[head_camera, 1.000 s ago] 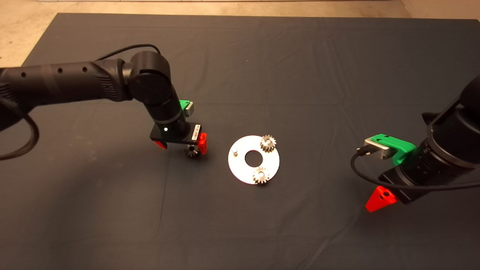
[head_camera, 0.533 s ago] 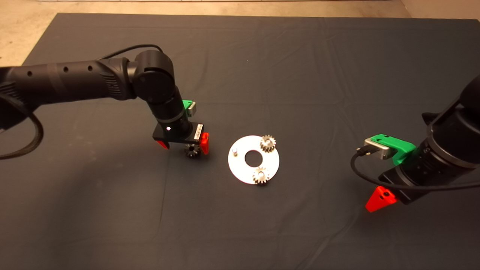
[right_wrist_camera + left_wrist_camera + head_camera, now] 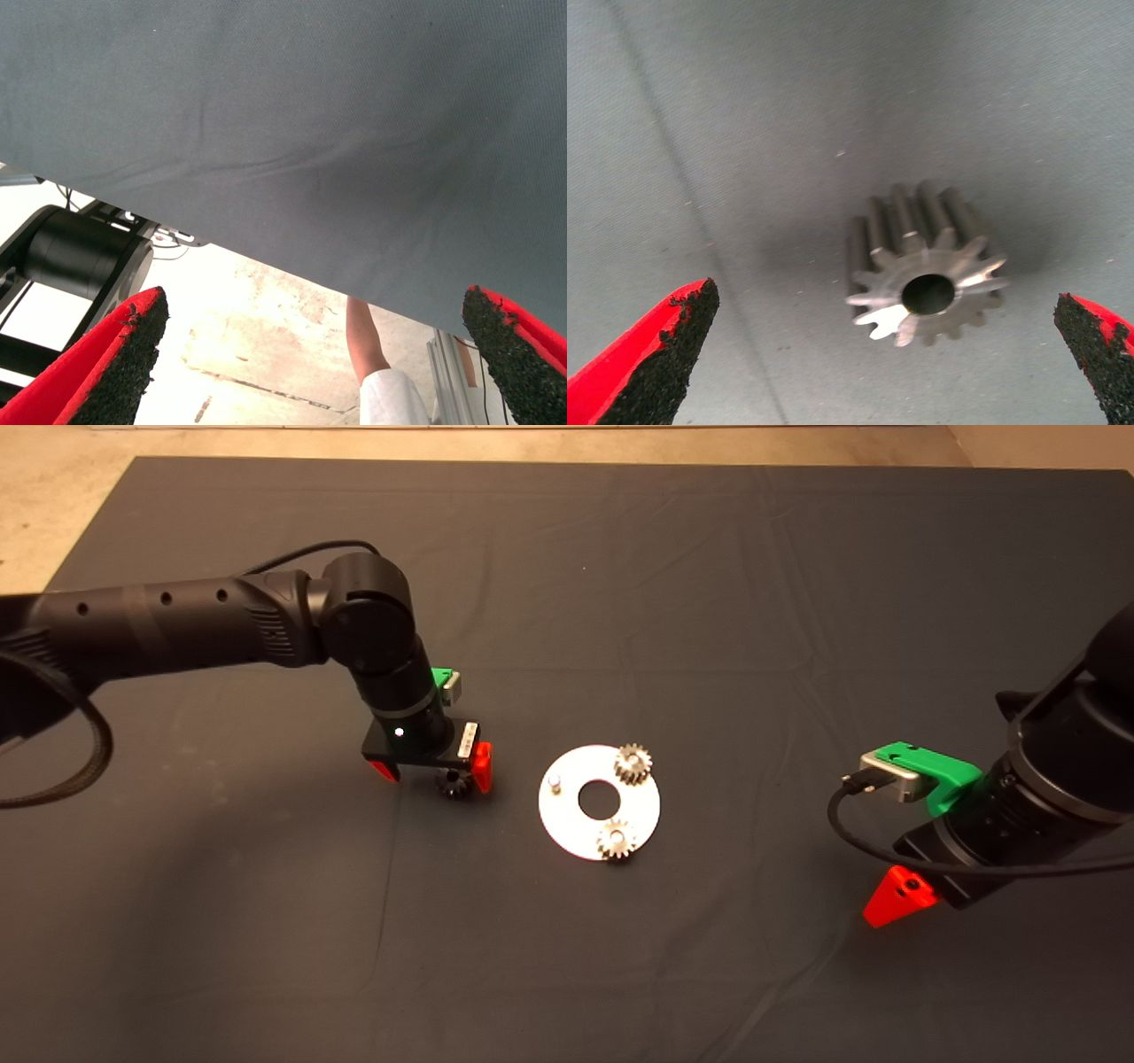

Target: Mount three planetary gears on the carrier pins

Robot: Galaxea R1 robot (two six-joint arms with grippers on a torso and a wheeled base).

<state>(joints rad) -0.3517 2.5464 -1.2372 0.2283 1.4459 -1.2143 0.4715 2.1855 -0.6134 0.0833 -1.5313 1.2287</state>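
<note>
A white round disc (image 3: 567, 822) lies mid-mat with two planetary gears (image 3: 633, 763) (image 3: 616, 840) seated on carrier pins; one bare pin (image 3: 555, 784) stands at its left side. A third gear (image 3: 453, 785) (image 3: 926, 263) lies on the mat left of the disc. My left gripper (image 3: 434, 772) (image 3: 886, 354) hangs open just over that gear, its fingers (image 3: 660, 350) wide on either side, not touching it. My right gripper (image 3: 314, 354) is parked at the right edge, open and holding nothing; one red finger (image 3: 897, 895) shows in the head view.
The dark mat (image 3: 620, 584) covers the table, with bare floor (image 3: 53, 487) past its far-left corner. The right wrist view shows the mat's edge, floor, a black robot part (image 3: 80, 257) and a person's arm (image 3: 376, 363) beyond it.
The left arm has shifted slightly and dropped lower over the loose gear. The disc, its two gears and the right arm have not moved.
</note>
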